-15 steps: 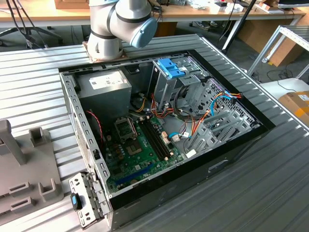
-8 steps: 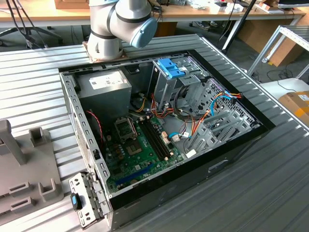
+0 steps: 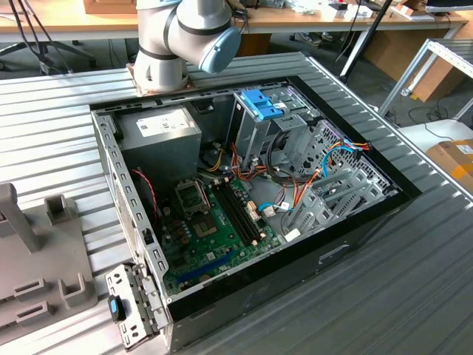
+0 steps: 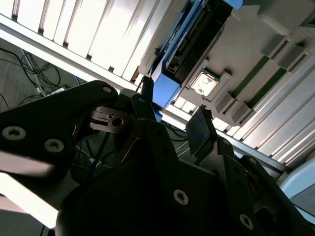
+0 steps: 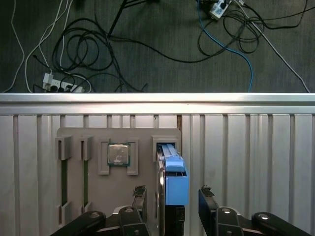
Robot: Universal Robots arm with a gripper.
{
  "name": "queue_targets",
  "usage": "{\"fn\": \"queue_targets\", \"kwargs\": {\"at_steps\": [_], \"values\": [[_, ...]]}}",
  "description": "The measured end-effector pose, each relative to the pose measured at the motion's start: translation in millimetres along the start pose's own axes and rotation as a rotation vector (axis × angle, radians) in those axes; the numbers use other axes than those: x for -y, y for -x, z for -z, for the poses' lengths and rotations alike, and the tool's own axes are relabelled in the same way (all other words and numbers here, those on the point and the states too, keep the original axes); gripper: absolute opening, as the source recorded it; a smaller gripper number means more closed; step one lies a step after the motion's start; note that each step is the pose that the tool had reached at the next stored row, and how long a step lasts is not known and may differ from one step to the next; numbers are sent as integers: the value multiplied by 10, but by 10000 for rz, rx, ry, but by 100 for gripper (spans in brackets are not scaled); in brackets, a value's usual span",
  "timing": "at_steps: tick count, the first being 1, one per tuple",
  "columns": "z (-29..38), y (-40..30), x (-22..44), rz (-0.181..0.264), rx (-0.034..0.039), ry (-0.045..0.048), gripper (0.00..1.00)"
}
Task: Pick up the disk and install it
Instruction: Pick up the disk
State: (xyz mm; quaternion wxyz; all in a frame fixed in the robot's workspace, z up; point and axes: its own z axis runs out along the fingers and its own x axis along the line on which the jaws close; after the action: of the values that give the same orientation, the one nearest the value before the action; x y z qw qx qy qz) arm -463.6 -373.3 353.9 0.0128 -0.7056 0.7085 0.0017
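Gripper [image 5: 172, 194] spread, jaws straddling the disk [image 5: 172, 172] standing on edge in the grey fixture [image 5: 118, 191]. Likely rigid, dense, shock-sensitive; grip flat faces, not blue rails [image 5: 178, 189].

The exterior view stands high and off the arm [image 3: 185, 37]. It looks down at a slant across the ribbed counter [image 3: 414, 296] into the open computer case [image 3: 332, 248], from middling range, with the arm's base at the far side.

The first wrist view faces straight down past the tool [image 5: 172, 192], close above a grey holder [image 5: 113, 196]. The counter's edge and the cabled floor [image 5: 147, 44] lie beyond.

The second wrist view sits behind the tool's black body, nearer still, and looks along it at a tilt.

Both wrist views share the holder [image 4: 236, 44], the disk [image 5: 174, 179] [image 4: 165, 81], a square chip [image 5: 118, 154] [image 4: 203, 83] and the tool's 2 parted fingers [image 5: 209, 206]. All 3 views share the ribbed counter.
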Motion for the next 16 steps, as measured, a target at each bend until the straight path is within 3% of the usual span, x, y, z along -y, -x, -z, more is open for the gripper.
{"fn": "queue_targets", "kwargs": {"at_steps": [11, 16], "values": [[-37, -1, -1, 0, 1, 3, 54], [-87, -2, -1, 0, 3, 0, 54]]}}
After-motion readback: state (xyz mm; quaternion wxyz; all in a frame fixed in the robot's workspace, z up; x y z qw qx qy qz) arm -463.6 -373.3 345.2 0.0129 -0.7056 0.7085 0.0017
